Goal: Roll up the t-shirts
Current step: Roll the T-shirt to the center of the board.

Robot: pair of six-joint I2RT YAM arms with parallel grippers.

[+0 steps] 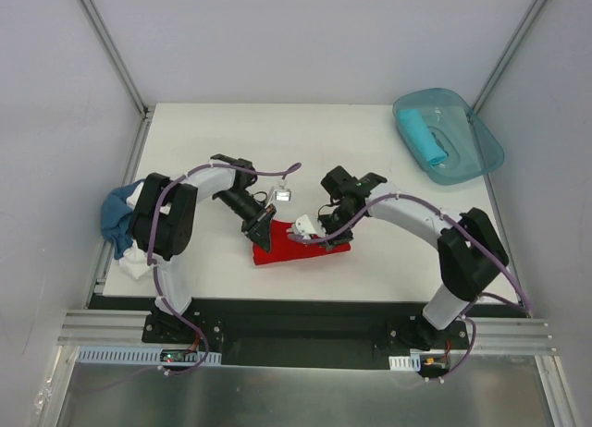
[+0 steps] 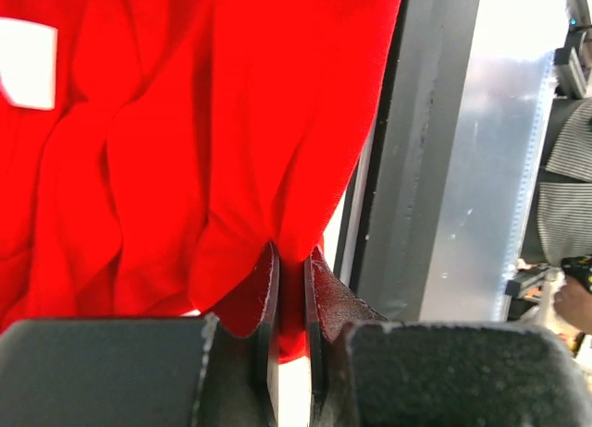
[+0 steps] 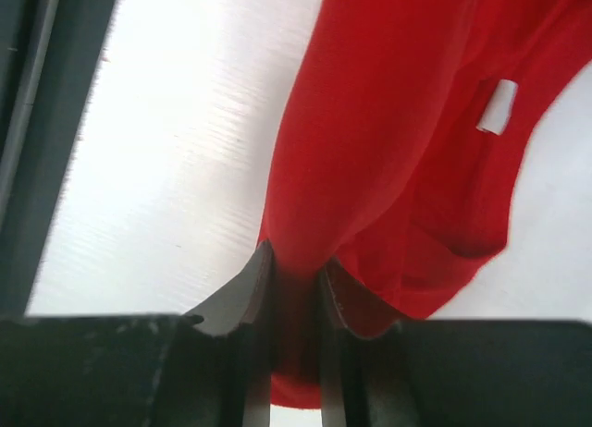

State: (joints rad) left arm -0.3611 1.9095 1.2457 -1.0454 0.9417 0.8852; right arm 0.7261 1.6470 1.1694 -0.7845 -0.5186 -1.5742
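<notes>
1 red t-shirt, a bunched strip on the tabletop, toward 6 o'clock of centre. Grip: left pincer clenched on its 9 o'clock end; right pincer clenched on a fold nearer 3 o'clock. Rolled turquoise t-shirt lies inside the tub at the 2 o'clock corner. Heaped at the 8 o'clock edge: blue t-shirt, white t-shirt.

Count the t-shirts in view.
4: red shirt in the middle; turquoise shirt rolled in the tub, far right; blue shirt and white shirt piled at the table's left edge. Others may be hidden under them.
</notes>
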